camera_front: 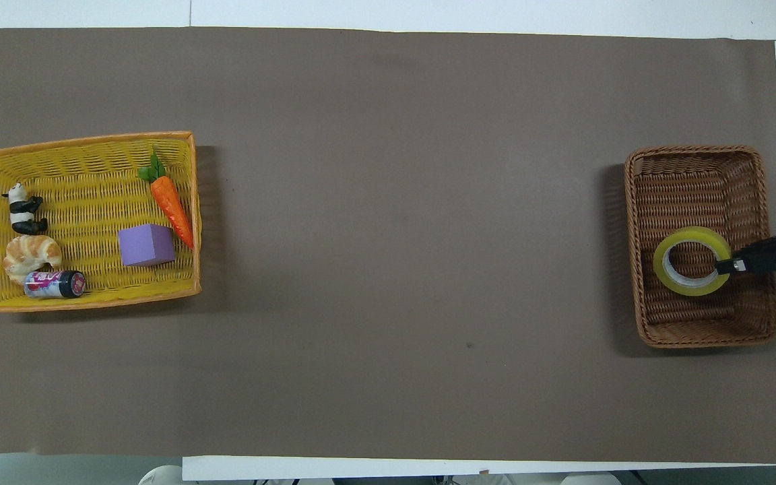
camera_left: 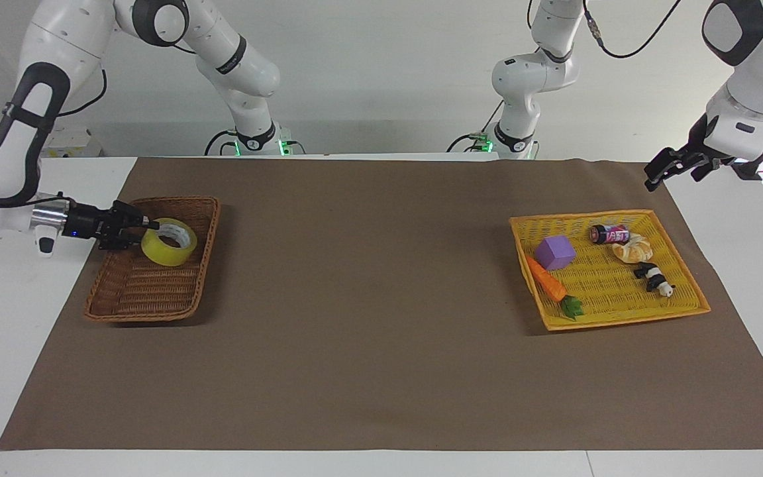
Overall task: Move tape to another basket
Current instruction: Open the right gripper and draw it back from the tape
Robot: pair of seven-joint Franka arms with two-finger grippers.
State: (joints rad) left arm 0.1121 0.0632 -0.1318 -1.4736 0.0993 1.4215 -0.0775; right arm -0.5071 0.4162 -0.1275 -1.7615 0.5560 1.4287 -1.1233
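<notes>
The yellow tape roll [camera_left: 164, 256] hangs tilted and low inside the brown wicker basket [camera_left: 143, 291], in the half nearer the robots. I cannot tell whether it touches the bottom. My right gripper [camera_left: 145, 226] is shut on the roll's rim, reaching in over the basket's wall at the right arm's end of the table. In the overhead view the tape [camera_front: 659, 269], the right gripper [camera_front: 725, 266] and the basket [camera_front: 698, 182] show the same. My left gripper [camera_left: 653, 177] waits in the air over the mat's corner, beside the yellow tray.
A yellow mesh tray [camera_left: 626, 317] toward the left arm's end holds a purple cube [camera_left: 554, 252], a carrot [camera_left: 547, 281], a small can [camera_left: 610, 233], a croissant [camera_left: 633, 249] and a panda figure [camera_left: 653, 278]. A brown mat [camera_left: 381, 298] covers the table.
</notes>
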